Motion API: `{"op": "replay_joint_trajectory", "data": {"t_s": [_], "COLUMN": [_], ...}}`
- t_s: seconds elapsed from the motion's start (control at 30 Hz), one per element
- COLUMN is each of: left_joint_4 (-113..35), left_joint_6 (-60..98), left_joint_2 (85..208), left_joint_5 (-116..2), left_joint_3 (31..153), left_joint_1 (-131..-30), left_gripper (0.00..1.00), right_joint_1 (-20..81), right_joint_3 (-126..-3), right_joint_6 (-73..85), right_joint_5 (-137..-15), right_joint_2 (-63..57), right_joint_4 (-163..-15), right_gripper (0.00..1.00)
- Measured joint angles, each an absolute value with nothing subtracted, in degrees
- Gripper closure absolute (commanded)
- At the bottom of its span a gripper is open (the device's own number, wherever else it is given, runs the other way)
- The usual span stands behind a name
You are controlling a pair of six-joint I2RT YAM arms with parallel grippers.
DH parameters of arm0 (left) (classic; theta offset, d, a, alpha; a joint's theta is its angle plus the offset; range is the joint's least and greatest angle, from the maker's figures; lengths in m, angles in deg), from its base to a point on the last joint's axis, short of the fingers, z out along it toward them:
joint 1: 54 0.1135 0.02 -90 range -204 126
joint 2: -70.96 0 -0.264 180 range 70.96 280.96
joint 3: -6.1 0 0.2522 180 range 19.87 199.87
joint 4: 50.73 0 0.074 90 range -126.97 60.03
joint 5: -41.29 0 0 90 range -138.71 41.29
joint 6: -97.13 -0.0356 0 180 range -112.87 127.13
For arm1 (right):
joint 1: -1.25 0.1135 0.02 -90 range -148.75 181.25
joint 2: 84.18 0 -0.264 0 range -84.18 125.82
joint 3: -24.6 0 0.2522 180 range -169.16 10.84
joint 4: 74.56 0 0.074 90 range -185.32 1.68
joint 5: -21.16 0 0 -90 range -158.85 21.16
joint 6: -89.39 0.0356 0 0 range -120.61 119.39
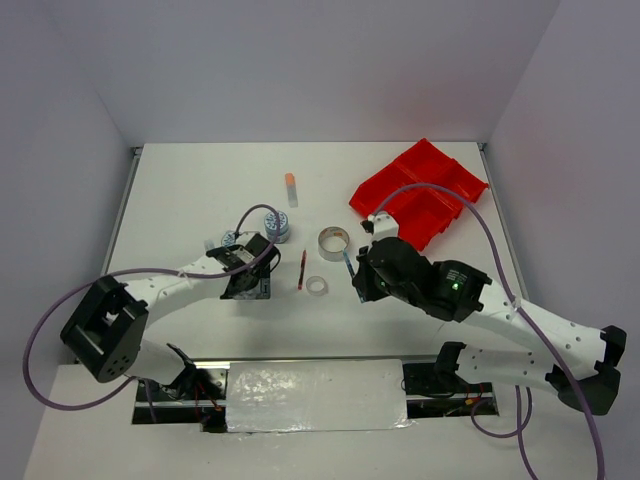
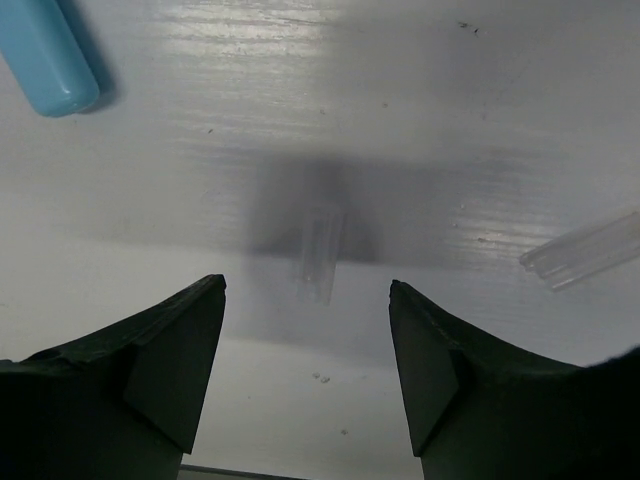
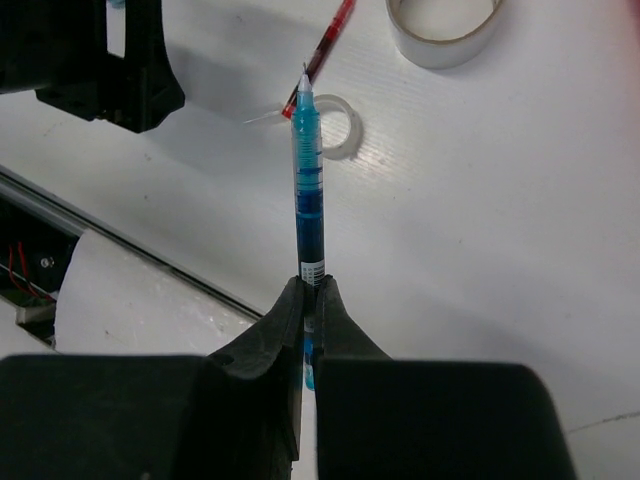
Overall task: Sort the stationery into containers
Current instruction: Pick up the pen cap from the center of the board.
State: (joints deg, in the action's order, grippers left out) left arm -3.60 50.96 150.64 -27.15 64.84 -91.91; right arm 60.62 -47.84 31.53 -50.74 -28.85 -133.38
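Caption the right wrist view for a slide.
Right jaws shut on a blue pen, tip toward a clear tape ring; red pen, silvery tape roll beyond.

Nothing legible here.
Tiny white sticker (image 3: 312, 270) on the translucent blue plastic pen (image 3: 308, 190), its print too small to read.

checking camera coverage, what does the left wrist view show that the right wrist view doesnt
Only left wrist: a small clear tube, a light blue tube, a clear piece at right. Only right wrist: the right gripper shut on a blue pen, a red pen, clear tape ring, silvery tape roll. Both: the white table, and probably the open left gripper.
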Motion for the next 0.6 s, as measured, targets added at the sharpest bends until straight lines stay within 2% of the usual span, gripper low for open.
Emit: {"op": "replay_joint_trajectory", "data": {"t_s": [0.4, 0.43, 0.6], "left_joint_4": [-6.6, -6.9, -8.0], "left_joint_6": [48.4, 48.0, 47.6], "left_joint_2": [155.9, 156.3, 156.4], "left_joint_5": [-28.3, -28.6, -30.0], "left_joint_3": [65.3, 65.3, 65.3], "left_joint_1": [-88.2, -88.0, -87.5], "left_gripper": [0.35, 0.4, 0.46], "right_joint_1": [61.1, 61.2, 61.3], "right_joint_3": [-46.5, -46.5, -46.5], "right_joint_6": [31.3, 31.3, 31.3], "right_joint_5": [-52.1, -52.2, -52.2], "right_joint_2": [-29.7, -29.9, -30.1], "right_joint_4": [-132.9, -132.9, -132.9], "right_gripper": [1.0, 1.0, 1.0]}}
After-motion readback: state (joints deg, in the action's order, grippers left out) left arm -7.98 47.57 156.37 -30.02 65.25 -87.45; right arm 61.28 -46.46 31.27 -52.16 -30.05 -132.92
